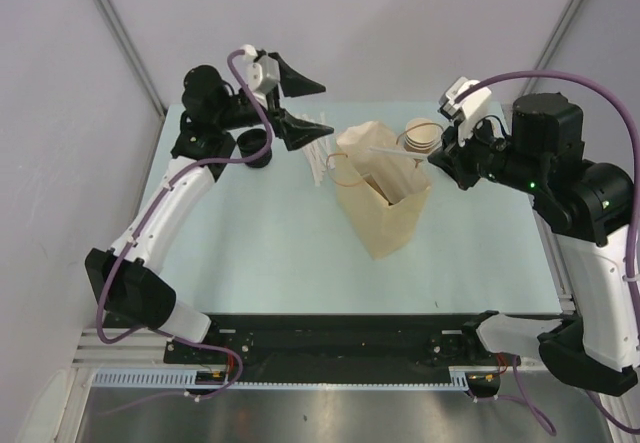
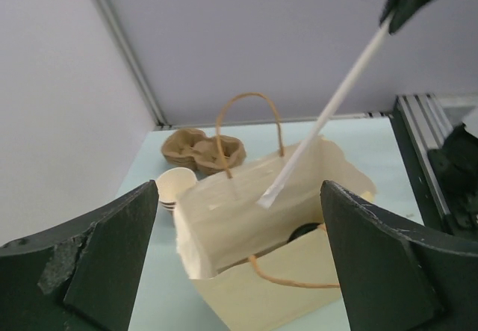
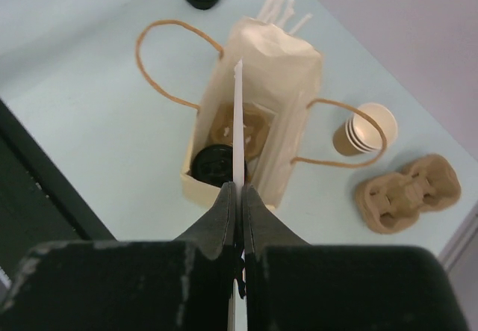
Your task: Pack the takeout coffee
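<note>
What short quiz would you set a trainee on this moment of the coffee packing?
1. True or false: the right tool is shut on a straw.
2. Where is the coffee? A inside the bag; B beside the bag; C held above the bag.
3. Fill in: the left tool is ____.
Key: 1 true; 2 A; 3 open.
</note>
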Robot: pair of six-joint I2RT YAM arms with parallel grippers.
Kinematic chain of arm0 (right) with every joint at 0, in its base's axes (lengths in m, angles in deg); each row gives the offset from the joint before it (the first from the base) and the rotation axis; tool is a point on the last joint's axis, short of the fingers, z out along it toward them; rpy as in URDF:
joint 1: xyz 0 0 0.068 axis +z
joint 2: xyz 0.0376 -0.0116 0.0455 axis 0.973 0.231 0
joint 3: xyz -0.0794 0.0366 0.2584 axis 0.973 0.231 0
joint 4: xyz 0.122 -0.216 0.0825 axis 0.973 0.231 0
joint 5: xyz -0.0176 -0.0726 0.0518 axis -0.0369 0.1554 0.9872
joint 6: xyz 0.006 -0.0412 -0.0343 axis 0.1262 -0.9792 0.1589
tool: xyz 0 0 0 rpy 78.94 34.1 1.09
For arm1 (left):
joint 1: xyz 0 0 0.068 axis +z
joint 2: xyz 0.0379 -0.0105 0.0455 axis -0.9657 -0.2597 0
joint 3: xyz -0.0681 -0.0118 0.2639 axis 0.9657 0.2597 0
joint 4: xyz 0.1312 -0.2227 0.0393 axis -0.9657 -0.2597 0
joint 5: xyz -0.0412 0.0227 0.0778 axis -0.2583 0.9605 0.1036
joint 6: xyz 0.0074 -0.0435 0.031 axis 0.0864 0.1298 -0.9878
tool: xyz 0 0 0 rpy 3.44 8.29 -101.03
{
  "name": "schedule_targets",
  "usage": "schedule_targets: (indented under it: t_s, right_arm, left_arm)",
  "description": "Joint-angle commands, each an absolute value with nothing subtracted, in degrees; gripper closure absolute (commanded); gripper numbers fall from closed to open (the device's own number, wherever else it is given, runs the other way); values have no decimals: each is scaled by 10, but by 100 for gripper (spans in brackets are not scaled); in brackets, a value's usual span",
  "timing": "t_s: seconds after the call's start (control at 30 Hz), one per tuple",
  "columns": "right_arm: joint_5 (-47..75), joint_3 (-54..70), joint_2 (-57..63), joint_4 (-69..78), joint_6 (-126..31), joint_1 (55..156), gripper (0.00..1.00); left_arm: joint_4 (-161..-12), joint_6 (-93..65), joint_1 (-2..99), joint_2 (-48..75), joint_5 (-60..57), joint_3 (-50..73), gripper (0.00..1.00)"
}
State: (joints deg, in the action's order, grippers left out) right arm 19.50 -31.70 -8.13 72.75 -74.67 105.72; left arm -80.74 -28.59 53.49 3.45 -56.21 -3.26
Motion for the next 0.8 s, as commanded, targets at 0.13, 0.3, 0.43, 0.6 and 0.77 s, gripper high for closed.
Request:
schedule_targets:
  t_s: [0.13, 0.3, 0.43, 0.6, 0.77]
  right_arm:
    - [90, -247, -90, 650, -719, 1056, 100]
    - [86, -183, -78, 593, -714, 1060, 100]
    - [97, -160, -54, 576, -711, 1063, 100]
    - [120, -124, -32, 520, -715, 1063, 100]
    - [138, -91, -3, 481, -705, 1057, 100]
  left_arm:
    - [-722, -159, 567, 61, -507, -34, 5]
    - [-746, -171, 579, 82, -489, -3, 5]
    - [-756, -181, 586, 101, -480, 23, 5]
    - [-755, -175, 591, 119, -484, 53, 5]
    - [-761, -175, 597, 134, -480, 69, 5]
